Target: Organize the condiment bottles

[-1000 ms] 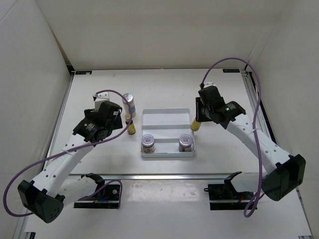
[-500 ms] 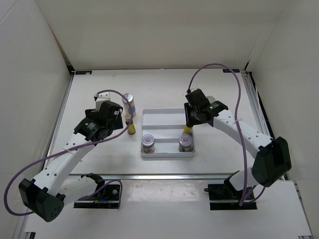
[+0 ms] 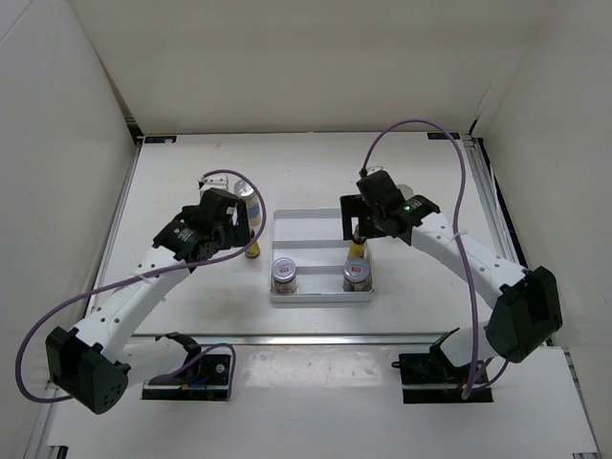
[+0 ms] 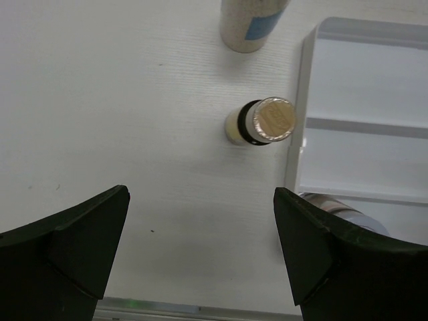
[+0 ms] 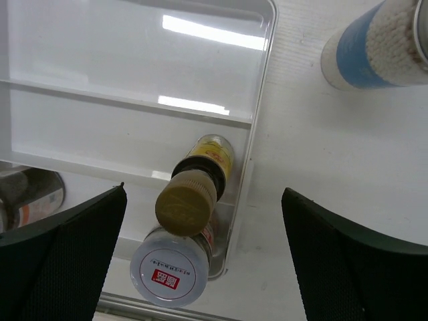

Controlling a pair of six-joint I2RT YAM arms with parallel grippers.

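Two empty, wide-spread pincers: left gripper, right gripper. Yellow bottle stands in tray under right; sloppy retreat could clip cap, topple it.

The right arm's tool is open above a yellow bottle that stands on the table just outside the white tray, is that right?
Not quite. The right wrist view shows the yellow bottle standing inside the white tray, next to a squat jar, not on the table. The right tool is indeed open above it.
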